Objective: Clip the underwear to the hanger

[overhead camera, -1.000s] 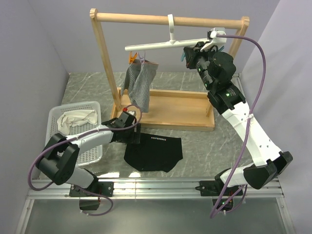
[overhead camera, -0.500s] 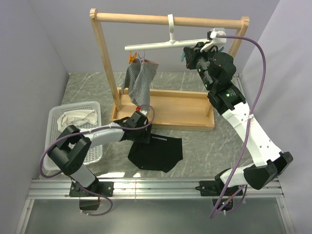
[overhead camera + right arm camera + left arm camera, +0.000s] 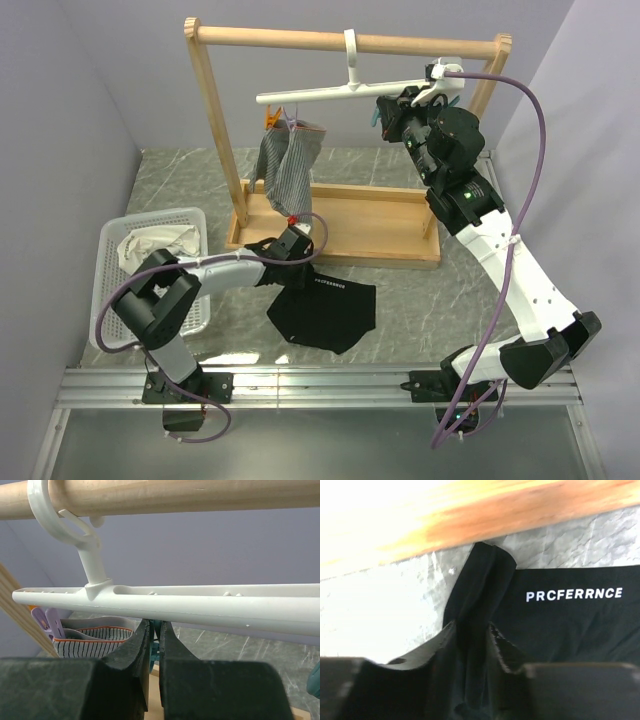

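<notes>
The left arm lies low and long across the table (image 3: 420, 290), reaching to the middle of the top view. Its left gripper (image 3: 288, 255) pinches a corner of the black underwear (image 3: 325, 310), which lies on the table in front of the wooden rack (image 3: 340, 42). The right arm stands tall. The right gripper (image 3: 388, 115) is up under the right end of the white hanger (image 3: 330, 95).

Only the left wrist view shows the cloth fold and the white letters (image 3: 574, 594) up close. Only the right wrist view shows those fingers (image 3: 132, 650) nearly closed on a teal clip (image 3: 154, 647).

Left fingers (image 3: 436, 649) dragged underwear (image 3: 328, 312) rightward, nearer rack (image 3: 350, 230)
</notes>
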{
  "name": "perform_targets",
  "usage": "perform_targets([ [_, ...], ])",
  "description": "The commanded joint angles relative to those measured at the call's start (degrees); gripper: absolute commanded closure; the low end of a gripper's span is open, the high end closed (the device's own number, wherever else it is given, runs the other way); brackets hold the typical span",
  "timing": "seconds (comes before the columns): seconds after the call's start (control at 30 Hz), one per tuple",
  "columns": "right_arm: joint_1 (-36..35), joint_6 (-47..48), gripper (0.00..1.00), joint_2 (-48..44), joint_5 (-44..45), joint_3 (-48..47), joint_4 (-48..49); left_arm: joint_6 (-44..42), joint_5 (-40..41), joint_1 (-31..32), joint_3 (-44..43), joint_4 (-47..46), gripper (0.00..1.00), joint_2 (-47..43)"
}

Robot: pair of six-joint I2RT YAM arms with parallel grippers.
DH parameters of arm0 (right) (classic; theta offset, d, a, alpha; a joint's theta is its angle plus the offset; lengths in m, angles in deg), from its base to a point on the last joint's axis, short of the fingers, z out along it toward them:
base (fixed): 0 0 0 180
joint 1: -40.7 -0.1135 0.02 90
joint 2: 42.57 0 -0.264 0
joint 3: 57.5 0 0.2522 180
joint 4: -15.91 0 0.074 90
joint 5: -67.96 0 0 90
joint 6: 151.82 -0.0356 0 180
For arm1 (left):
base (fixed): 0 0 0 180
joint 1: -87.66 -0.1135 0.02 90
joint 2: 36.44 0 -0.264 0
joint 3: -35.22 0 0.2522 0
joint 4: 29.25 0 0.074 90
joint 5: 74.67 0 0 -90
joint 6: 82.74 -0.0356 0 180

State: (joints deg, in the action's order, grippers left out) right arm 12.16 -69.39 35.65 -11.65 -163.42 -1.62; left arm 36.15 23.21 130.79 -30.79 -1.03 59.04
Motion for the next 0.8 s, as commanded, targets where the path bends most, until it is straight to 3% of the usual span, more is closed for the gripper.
perform_targets([
  [0.0, 0.1, -0.2, 1.00, -3.2, 2.2, 0.0, 2.5, -1.2, 1.4, 1.6, -1.2, -0.6, 0.72, 3.0],
  [0.13, 0.2, -0.1, 1.00, -3.2, 2.1, 0.0, 2.5, -3.9, 2.2, 3.4, -1.2, -3.4, 1.00, 2.5],
  [0.47, 0.1, -1.3, 1.00, -3.9, 1.6, 1.0, 2.3, -17.2, 0.9, 7.5, 9.6, -29.0, 1.00, -18.4],
  [0.77, 0.2, -2.6, 1.00, -4.5, 1.0, 2.2, 2.5, -21.0, 0.0, 7.5, 3.6, -37.4, 1.00, -20.7],
])
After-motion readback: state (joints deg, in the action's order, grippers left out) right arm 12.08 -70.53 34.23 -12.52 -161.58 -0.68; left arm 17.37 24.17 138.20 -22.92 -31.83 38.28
